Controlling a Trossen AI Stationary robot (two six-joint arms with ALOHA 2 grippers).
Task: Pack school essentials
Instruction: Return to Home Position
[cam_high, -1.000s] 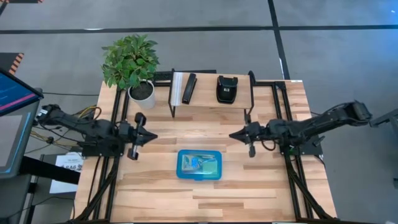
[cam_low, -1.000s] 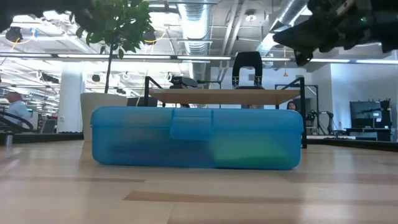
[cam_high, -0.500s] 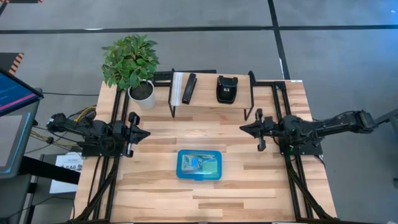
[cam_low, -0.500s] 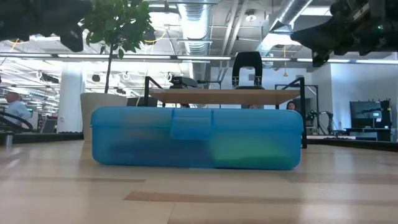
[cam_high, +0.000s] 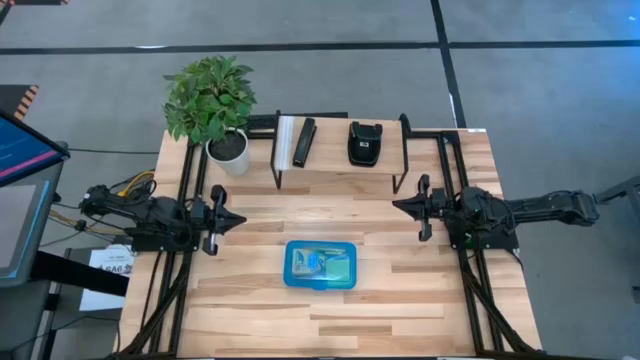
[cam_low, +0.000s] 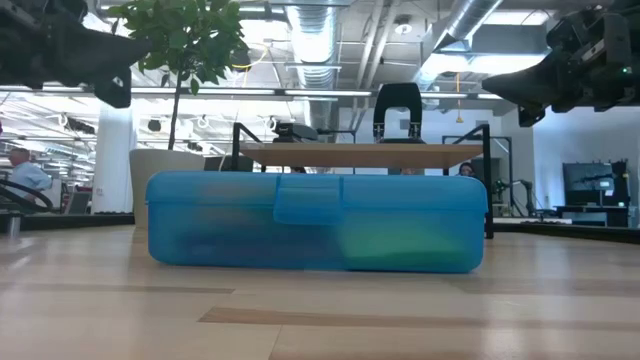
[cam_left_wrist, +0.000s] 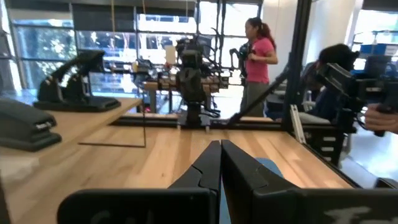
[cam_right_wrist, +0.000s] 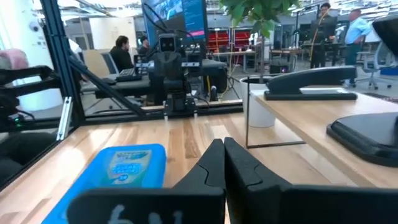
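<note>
A closed, see-through blue plastic case (cam_high: 320, 265) lies flat on the table's middle, near the front; green and pale things show through its lid, and the single stationery items cannot be told apart. It also shows in the low view as the blue case (cam_low: 315, 222) and in the right wrist view as the blue case (cam_right_wrist: 127, 171). My left gripper (cam_high: 237, 218) hovers shut at the table's left side, pointing right. My right gripper (cam_high: 397, 206) hovers shut at the right side, pointing left. Both are well clear of the case.
A black-framed wooden shelf (cam_high: 340, 150) stands at the far edge, carrying a white bar, a black bar (cam_high: 303, 142) and a black hole punch (cam_high: 364, 143). A potted plant (cam_high: 212, 100) stands far left. People move in the room behind. Bare wood surrounds the case.
The left gripper has moved lower, and the right gripper has drawn back from the table's middle toward the right edge and slightly farther away. The blue case has stayed in place.
</note>
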